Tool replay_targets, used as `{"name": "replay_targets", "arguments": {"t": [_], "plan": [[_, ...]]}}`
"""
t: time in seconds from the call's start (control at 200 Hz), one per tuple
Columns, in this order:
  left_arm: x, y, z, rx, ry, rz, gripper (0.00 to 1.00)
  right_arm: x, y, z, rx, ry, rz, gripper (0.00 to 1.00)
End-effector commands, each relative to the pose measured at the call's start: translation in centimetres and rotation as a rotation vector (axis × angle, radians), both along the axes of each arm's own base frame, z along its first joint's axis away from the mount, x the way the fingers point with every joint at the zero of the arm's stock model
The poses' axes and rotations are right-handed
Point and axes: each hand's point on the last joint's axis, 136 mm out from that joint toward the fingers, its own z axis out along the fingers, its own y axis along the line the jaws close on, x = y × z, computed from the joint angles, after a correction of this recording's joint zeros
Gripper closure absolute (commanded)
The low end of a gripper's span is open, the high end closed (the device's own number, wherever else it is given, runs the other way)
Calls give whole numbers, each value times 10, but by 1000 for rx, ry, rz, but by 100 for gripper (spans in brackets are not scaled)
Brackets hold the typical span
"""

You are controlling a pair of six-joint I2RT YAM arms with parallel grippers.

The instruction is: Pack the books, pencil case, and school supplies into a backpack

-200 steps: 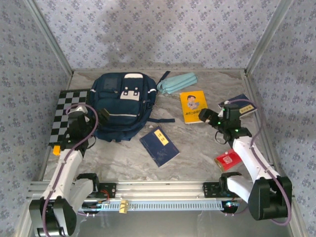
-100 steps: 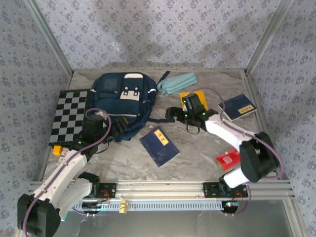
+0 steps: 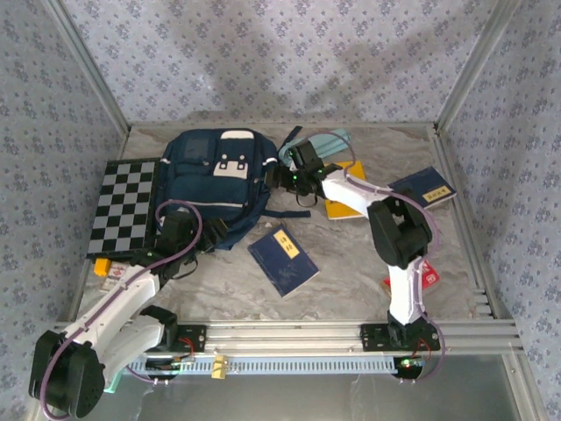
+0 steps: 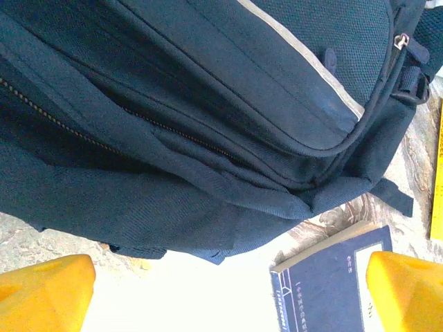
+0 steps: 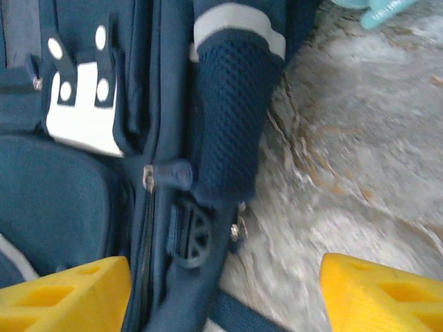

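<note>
Here, at the far left, a checkered board (image 3: 123, 206) is lying flat on the table (image 3: 351, 281). Just beside it, the left gripper (image 3: 215, 231) is being held with its jaws wide apart and nothing between them, facing the near edge of the backpack (image 3: 215, 180), which is lying front up. Below the backpack, one navy book (image 3: 282, 260) is lying. The right gripper (image 3: 277, 178) is being held with its jaws apart at the backpack's right edge, by the mesh side pocket. Further right, the pencil case (image 3: 340, 137), the yellow book (image 3: 336, 209), a second navy book (image 3: 425, 187) and the red packet (image 3: 429, 274) are lying on the table
</note>
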Motion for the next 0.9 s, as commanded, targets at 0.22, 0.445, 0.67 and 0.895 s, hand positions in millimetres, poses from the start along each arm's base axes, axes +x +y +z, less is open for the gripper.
{"name": "replay_targets", "arguments": {"t": [0.22,0.445,0.67,0.895], "plan": [[2,8,-4,46,16,31,0,36,36,-33,45,58,35,52],[10,16,-16,99,28,62,0,38,37,-19,74,37,47,95],[44,14,-17,125,-53,64,0,7,9,-12,93,50,36,100],[80,18,-7,152,-84,45,0,-47,-2,-12,87,81,20,100]]}}
